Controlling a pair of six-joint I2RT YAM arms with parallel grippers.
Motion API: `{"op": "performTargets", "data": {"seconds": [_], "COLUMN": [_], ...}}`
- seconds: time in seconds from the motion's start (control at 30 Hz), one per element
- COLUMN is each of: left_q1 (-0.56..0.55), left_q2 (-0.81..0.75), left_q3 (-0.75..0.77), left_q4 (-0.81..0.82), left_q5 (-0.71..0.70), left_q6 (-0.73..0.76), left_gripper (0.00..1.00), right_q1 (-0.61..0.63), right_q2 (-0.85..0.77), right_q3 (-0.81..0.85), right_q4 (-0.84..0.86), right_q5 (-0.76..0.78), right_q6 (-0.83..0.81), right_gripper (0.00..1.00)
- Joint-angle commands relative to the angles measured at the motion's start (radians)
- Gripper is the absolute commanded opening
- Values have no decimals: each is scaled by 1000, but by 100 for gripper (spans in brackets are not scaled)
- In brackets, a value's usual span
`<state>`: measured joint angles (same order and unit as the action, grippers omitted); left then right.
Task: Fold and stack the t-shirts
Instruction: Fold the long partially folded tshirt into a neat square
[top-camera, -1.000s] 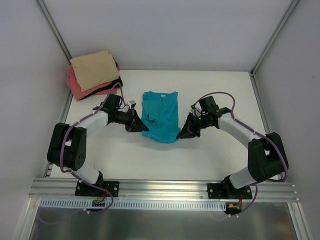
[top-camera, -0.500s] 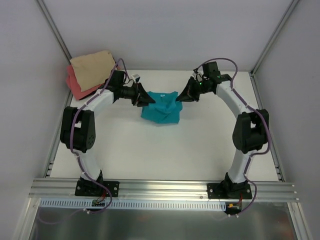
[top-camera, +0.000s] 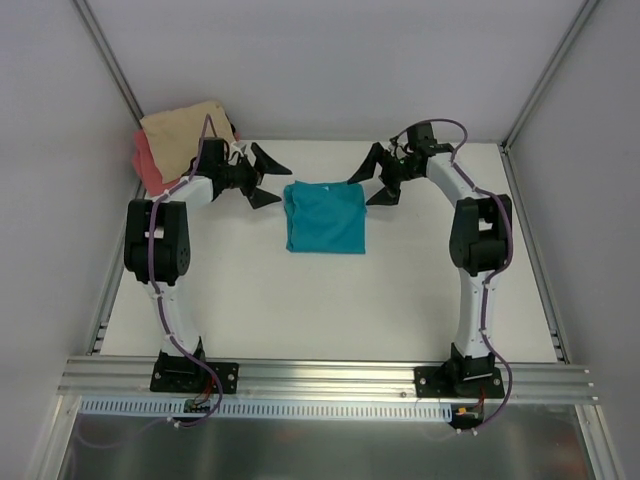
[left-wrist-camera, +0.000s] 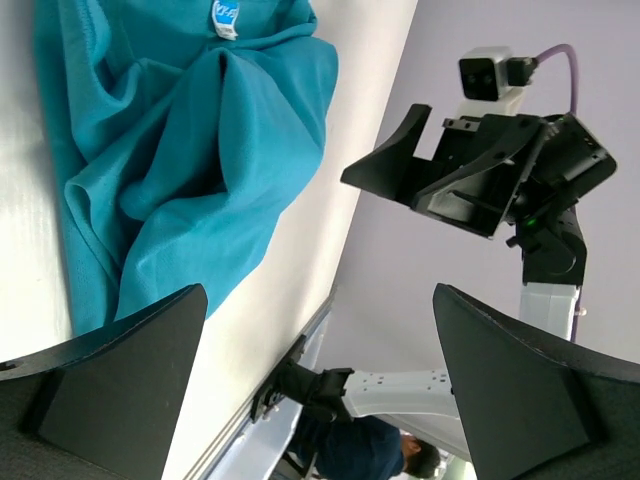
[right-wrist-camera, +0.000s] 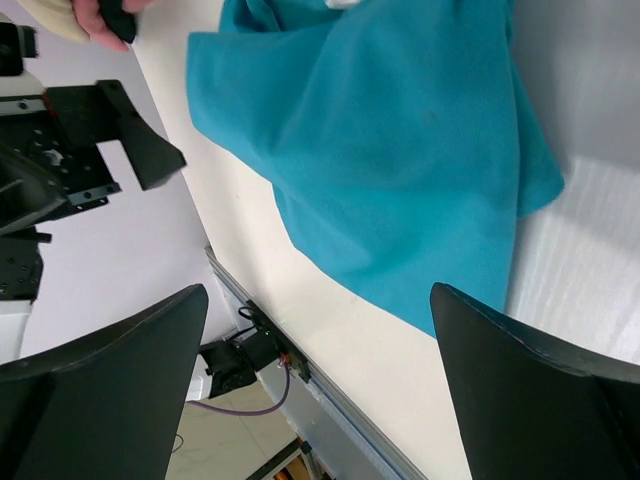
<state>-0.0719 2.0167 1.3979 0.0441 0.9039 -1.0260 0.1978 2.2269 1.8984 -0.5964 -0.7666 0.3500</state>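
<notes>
folded teal t-shirt (top-camera: 324, 217) lies flat; left gripper (top-camera: 266, 177) and right gripper (top-camera: 373, 181) flank its far corners, jaws apart, empty. the stack (top-camera: 178, 136) sits to its left, nearer the left gripper.

Folded t-shirt (top-camera: 324, 217) on table (top-camera: 300, 300), left fingers (top-camera: 268, 158) left of it, right fingers (top-camera: 383, 194) right, stacked t-shirts (top-camera: 178, 145) far-left.

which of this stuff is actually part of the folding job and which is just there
Part of the job:
- teal t-shirt, folded on the table
- tan t-shirt lying on the coral-pink t-shirt, far left corner
- left gripper and right gripper, both open, either side of the teal one

Just there:
- metal rail at the near edge
- purple cables on the arms
</notes>
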Motion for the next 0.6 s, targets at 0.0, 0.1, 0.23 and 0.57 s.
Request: {"op": "performTargets", "data": {"seconds": [0.0, 0.1, 0.23, 0.57], "left_q1": [-11, -16, -38, -80], "left_q2": [-98, -118, -101, 48], "left_q3": [0, -20, 39, 273], "left_q4": [0, 26, -82, -323], "left_q5": [-13, 1, -14, -198], "left_q6": [56, 31, 125, 353], "left_gripper": [99, 99, 99, 99], "right_q1": [-14, -15, -15, -15], "right_q2": [-121, -171, -259, -430], "right_q3": [-54, -90, -177, -361], "right_q4": [3, -26, -19, -22], "right_q5": [-40, -40, -34, -22], "right_q6": [-51, -78, -88, -91], "right_gripper": [99, 100, 100, 100]}}
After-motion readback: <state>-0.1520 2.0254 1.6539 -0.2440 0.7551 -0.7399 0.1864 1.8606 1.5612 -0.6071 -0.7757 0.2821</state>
